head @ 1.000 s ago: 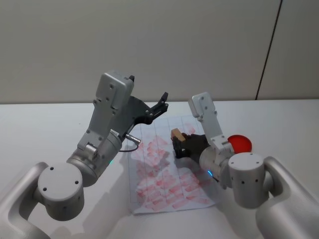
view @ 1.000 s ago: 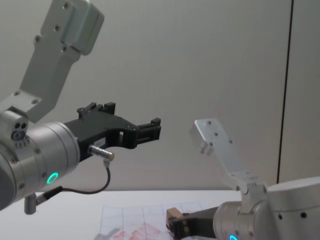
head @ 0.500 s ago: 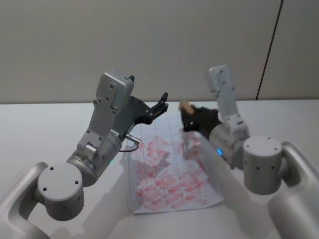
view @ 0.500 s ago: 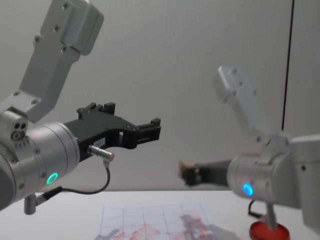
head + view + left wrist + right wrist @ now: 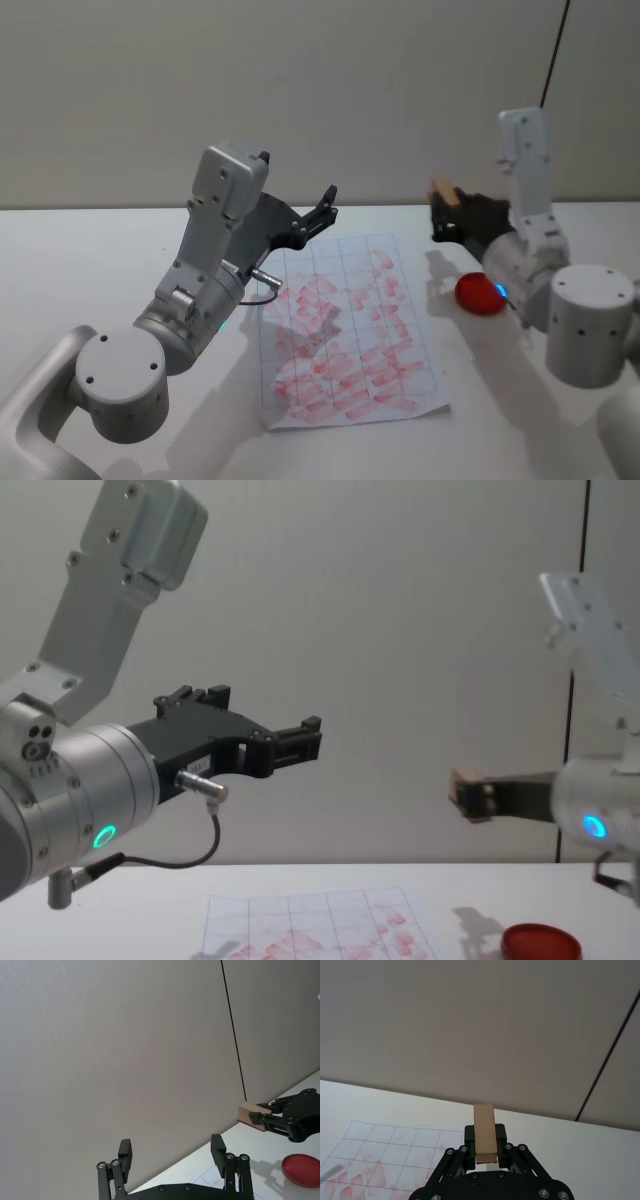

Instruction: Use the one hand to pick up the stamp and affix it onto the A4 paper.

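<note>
above one red ink pad [image 5: 481,295], right pincer [image 5: 441,215] gripping one stamp [image 5: 443,190]

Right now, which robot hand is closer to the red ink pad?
The right one. The right end effector holds the stamp above the ink pad, while the left end effector hangs over the paper's far edge.

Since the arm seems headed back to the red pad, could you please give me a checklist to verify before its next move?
1. Small tan wooden stamp clamped in blue-ringed right gripper: ok.
2. Stamp lifted off white gridded A4 paper: ok.
3. Flat round red ink pad uncovered, with the stamp above and slightly behind it: ok.
4. Green-ringed left gripper open, raised above the paper's far left edge: ok.
5. Ink left on stamp face: cannot tell.
</note>
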Motion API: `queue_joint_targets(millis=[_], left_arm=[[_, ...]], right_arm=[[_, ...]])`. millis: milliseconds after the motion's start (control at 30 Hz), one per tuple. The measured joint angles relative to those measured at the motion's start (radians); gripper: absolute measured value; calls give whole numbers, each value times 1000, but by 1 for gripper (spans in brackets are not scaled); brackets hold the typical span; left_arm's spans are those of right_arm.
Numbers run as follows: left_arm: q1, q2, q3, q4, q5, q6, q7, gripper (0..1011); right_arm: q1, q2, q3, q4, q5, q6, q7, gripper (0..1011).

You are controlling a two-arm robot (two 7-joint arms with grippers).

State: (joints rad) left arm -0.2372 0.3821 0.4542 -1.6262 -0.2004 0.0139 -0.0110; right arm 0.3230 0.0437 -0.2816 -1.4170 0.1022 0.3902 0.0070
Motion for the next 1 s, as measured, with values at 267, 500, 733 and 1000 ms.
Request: queue_joint_targets(millis=[267,500,733,1000], left_arm=[[0,0,0,0,0,0,0,1002],[0,0,0,0,0,0,0,1001],[0,0,0,0,0,0,0,1002],[0,0,0,0,0,0,0,1001]], right_arm=[[-40,35,25,-42,7,38,-14,218],[-72,57,37,-59,10,65,-10,218],[-93,68,41,-50,10,80,6,218],[-97,68,39,-19,3,86,17,218]])
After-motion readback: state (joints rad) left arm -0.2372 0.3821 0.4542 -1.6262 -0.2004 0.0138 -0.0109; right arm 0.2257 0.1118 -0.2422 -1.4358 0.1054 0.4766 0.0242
